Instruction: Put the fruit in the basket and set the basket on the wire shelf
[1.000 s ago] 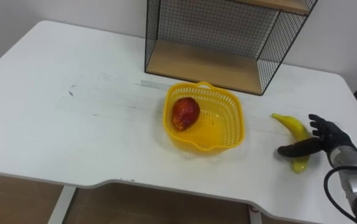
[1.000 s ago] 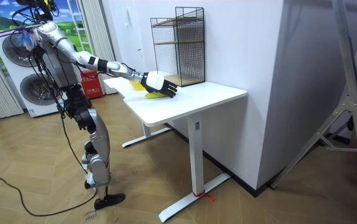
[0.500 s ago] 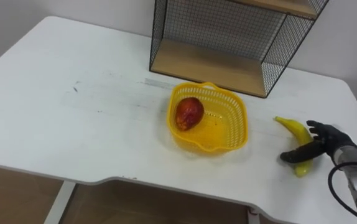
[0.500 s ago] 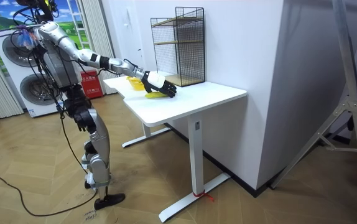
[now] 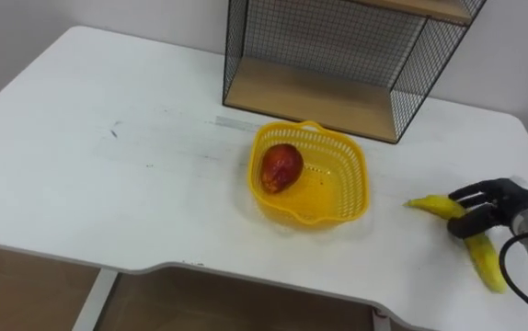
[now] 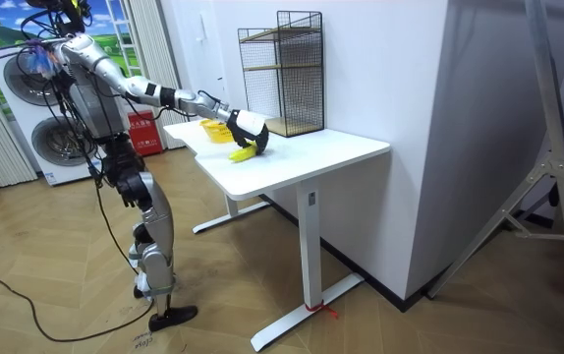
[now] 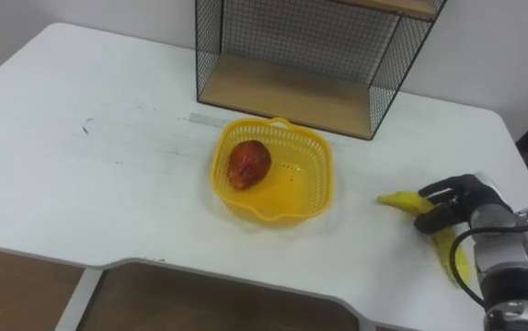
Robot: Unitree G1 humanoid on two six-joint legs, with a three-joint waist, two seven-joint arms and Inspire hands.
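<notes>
Since 0.5 s ago the right hand (image 5: 492, 204) has closed over the banana (image 5: 428, 206) and swung it, so 1 end now points toward the near edge of the table (image 5: 108, 184). Fingers curl round the banana's middle, hiding that part; can't tell if it's off the tabletop. It's yellow, curved, right of the yellow basket (image 5: 356, 170) and apart from it. 1 red fruit (image 5: 281, 168) lies in the basket's left side. The wire shelf (image 5: 319, 92) stands behind, top cut off.

R hand (image 5: 490, 201) is showing black fingers, white back; forearm is looking silver-grey w/ black cable looping by wrist. Room view: torso & limbs are showing silver shells, black joints.
</notes>
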